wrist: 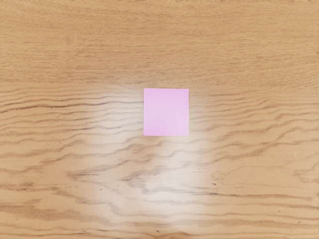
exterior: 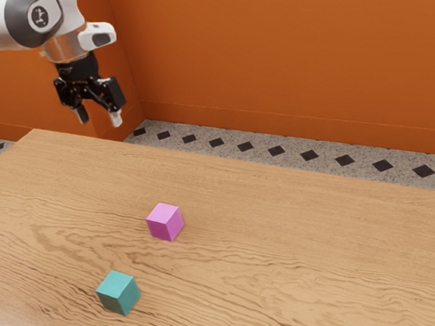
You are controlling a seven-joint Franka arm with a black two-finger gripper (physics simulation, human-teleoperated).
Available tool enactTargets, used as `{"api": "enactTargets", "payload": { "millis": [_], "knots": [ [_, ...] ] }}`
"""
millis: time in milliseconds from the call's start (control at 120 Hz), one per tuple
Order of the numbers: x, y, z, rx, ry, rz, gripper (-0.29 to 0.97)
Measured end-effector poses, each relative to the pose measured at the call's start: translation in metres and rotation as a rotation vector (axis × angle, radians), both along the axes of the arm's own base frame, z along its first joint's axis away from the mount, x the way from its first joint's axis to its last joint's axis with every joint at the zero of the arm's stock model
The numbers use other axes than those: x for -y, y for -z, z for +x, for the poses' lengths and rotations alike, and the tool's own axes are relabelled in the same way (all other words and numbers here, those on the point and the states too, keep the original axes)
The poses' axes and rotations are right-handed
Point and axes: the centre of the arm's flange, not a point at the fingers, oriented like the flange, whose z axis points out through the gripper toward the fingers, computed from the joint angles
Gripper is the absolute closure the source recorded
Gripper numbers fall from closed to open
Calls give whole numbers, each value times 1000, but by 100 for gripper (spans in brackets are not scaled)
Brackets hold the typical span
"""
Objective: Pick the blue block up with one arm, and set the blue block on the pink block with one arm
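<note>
While the gripper (exterior: 98, 118) hangs high over the tabletop (exterior: 302, 262) with its two black fingers spread apart and nothing between them, the blue block (exterior: 118, 292) sits closest to the exterior camera. It is far below the gripper and well apart from it. It is a teal-blue cube resting flat on the wood with one edge turned toward the camera, and no finger touches it. It stands on the tabletop itself, not on the pink block.

A little farther back, toward the exterior view's right, lies the pink block (exterior: 165, 221), also flat on the wood. The two cubes are near each other but do not touch, and a strip of bare grain runs between them. In the wrist view the pink block (wrist: 166, 112) appears as a plain square seen from straight above. This places it beneath the gripper, a long way down, with wood grain on every side and a pale sheen on the boards around it.

Farther off, the white and grey arm (exterior: 30, 23) comes in from the exterior view's upper left and carries the gripper pointing downward. Beyond the tabletop's far edge runs a speckled grey floor (exterior: 293, 152) dotted with black diamonds, and behind that rises an orange wall (exterior: 268, 44).
</note>
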Motion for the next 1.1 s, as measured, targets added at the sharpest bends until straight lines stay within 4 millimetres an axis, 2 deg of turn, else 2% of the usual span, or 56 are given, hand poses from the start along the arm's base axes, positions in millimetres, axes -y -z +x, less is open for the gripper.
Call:
{"api": "enactTargets", "payload": {
  "millis": [75, 100, 217, 325, 392, 450, 533, 617, 750, 858, 933, 1017, 1100],
  "knots": [
    [5, 3, 2, 9, 14, -1, 2],
    [6, 11, 2, -1, 17, -2, 2],
    [7, 79, -8, -71, 21, -12, 2],
    [4, 145, -40, -105, 17, -23, 2],
    [-14, 172, -71, -93, -18, -29, 3],
    [-27, 184, -89, -70, -48, -28, 3],
    [-22, 199, -105, -56, -26, -8, 3],
    [-16, 207, -108, -39, 9, 13, 3],
    [-12, 229, -102, -43, 54, 30, 4],
    [-5, 252, -131, -59, 85, 21, 5],
    [9, 263, -144, -69, 126, 22, 5],
    [19, 283, -148, -95, 151, 11, 6],
    [23, 289, -146, -88, 162, 3, 5]
  ]
}}
